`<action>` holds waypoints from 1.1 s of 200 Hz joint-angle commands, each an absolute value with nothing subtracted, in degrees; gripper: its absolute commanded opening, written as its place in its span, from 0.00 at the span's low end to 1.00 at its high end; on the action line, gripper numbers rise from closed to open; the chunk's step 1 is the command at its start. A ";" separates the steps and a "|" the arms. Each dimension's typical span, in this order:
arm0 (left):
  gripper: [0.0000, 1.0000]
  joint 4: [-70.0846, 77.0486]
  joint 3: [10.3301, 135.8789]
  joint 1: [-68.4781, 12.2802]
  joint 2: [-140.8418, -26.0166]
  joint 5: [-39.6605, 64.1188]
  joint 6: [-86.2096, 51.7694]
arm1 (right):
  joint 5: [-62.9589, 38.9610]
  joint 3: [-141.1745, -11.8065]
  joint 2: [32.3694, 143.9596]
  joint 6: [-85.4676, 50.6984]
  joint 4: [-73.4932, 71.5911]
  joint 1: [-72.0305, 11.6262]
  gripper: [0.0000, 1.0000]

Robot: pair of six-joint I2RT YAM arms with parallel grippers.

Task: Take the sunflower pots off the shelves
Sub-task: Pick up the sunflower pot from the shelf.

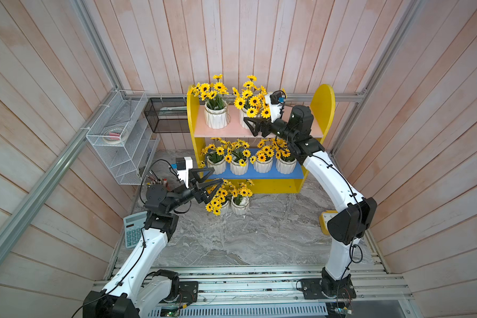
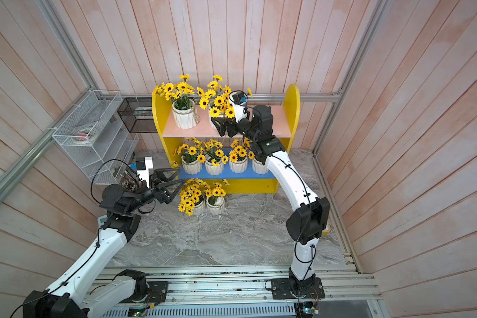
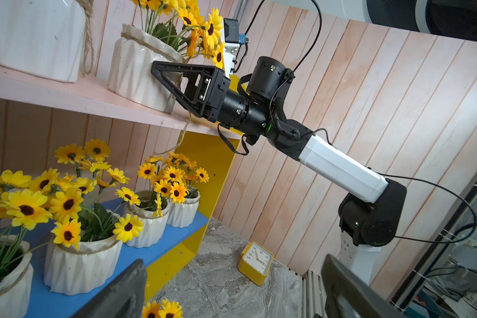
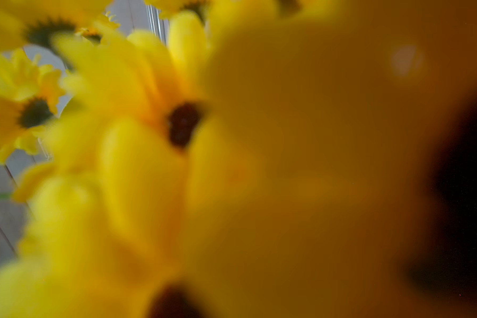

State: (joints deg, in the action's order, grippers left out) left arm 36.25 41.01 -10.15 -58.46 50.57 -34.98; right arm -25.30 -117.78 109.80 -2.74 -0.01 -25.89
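I am holding my right end effector [image 1: 249, 126] wide at the pink upper board [image 1: 310, 124] of the shelves [image 1: 325, 104] — the sunflower pot [image 3: 138, 74] is standing upright straight off its tips, toward my left — my right arm [image 1: 328, 176] being nearest.

The sunflower pots [image 1: 216, 117] are ribbed white, blooms [image 4: 138, 90] yellow with seemingly brown centres; shelves [image 1: 325, 102] yellow, pink, blue.
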 commanded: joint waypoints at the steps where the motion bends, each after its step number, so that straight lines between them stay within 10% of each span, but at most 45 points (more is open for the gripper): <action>1: 1.00 37.96 40.56 -9.84 -58.73 51.15 -35.27 | -24.09 -118.12 111.24 -2.67 -1.76 -26.54 0.98; 143: 1.00 38.41 40.57 -9.84 -59.15 51.50 -35.77 | -18.04 -119.17 113.99 -2.82 -9.11 -28.65 0.98; 182: 1.00 38.52 40.56 -9.84 -59.02 51.48 -35.77 | -19.26 -118.87 113.36 -1.88 -7.57 -28.65 0.56; 210: 1.00 38.24 40.52 -9.84 -59.06 51.33 -35.60 | -19.26 -115.17 110.67 -1.49 -8.94 -28.65 0.00; 220: 1.00 38.23 40.64 -9.85 -59.24 51.37 -35.77 | -19.14 -113.39 109.00 -1.65 -10.08 -28.71 0.00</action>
